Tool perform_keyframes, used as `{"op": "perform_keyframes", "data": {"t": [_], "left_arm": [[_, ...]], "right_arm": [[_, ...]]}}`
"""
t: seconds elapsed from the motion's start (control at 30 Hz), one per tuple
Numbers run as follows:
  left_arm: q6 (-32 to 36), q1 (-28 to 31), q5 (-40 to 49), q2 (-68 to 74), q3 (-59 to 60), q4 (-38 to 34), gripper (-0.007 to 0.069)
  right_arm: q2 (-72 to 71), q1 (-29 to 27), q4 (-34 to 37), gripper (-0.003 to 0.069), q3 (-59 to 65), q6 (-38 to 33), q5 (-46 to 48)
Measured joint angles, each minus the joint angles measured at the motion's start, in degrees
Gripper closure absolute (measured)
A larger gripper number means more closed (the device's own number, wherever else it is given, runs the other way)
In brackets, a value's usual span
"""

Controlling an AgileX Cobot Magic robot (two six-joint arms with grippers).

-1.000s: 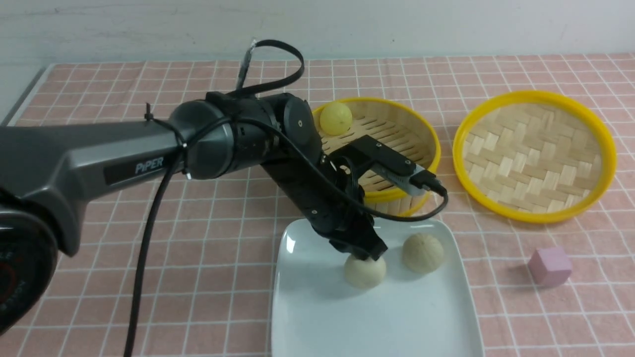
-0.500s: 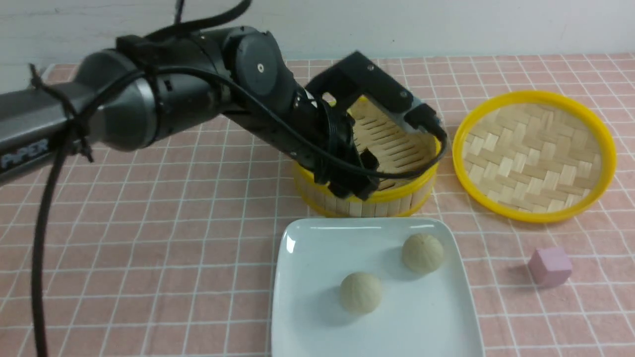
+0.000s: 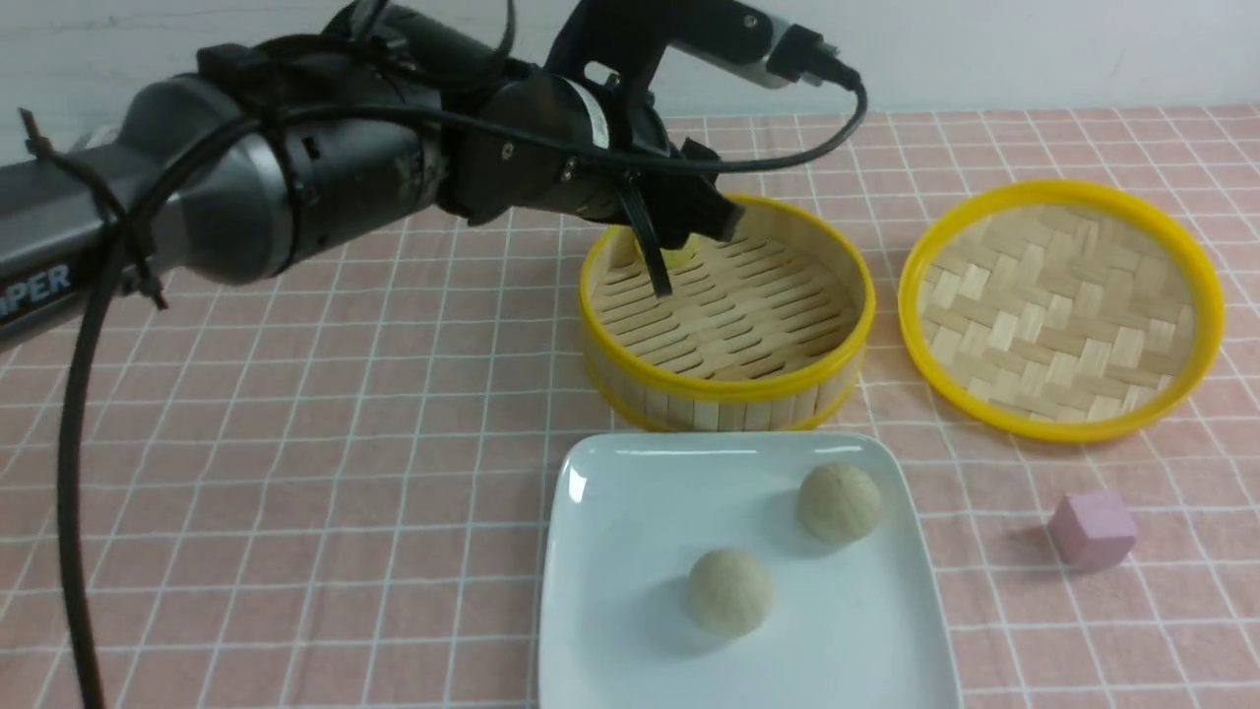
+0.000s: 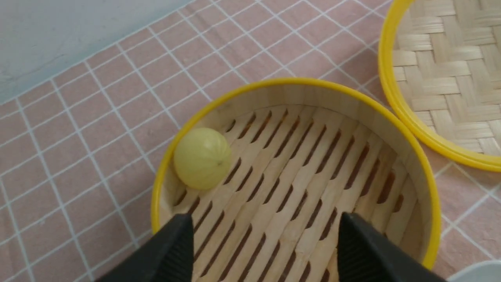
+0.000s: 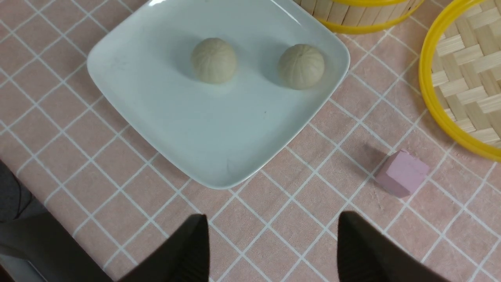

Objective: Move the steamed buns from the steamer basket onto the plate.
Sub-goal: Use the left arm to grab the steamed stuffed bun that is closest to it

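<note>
The right end effector [image 5: 272, 219] is held open and empty above the tabletop [image 5: 297, 203], near the plate [image 3: 610, 551]. On that plate are laid a beige steamed bun [image 3: 729, 591] and, farther back and apart from it, a second beige bun [image 3: 839, 502]. Beyond, a pale yellow bun [image 4: 202, 158] is seated in the steamer basket [image 3: 724, 389] against its far wall, apparently untouched. The left end effector [image 4: 266, 219] is spread open above it.
</note>
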Motion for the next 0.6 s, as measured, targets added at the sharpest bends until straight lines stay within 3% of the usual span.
{"op": "perform_keyframes", "data": {"t": [0.13,0.27,0.43,0.53,0.6], "left_arm": [[-6.9,2.6,8.6,5.6,-9.1,8.0,0.0130],[-6.3,4.8,18.1,9.7,-17.9,9.6,0.0130],[-2.3,6.8,32.2,12.2,-30.0,9.0,0.0130],[1.3,6.8,34.5,12.2,-34.4,7.9,0.0130],[6.9,6.8,34.9,12.2,-36.7,3.2,0.0139]], "right_arm": [[0.0,0.0,0.0,0.0216,0.0,0.0,0.0],[0.0,0.0,0.2,0.0216,0.0,0.0,0.0],[0.0,0.0,1.0,0.0216,0.0,0.0,-0.1],[0.0,0.0,1.1,0.0216,0.0,0.0,-0.1],[0.0,0.0,1.2,0.0216,0.0,0.0,-0.1]]}}
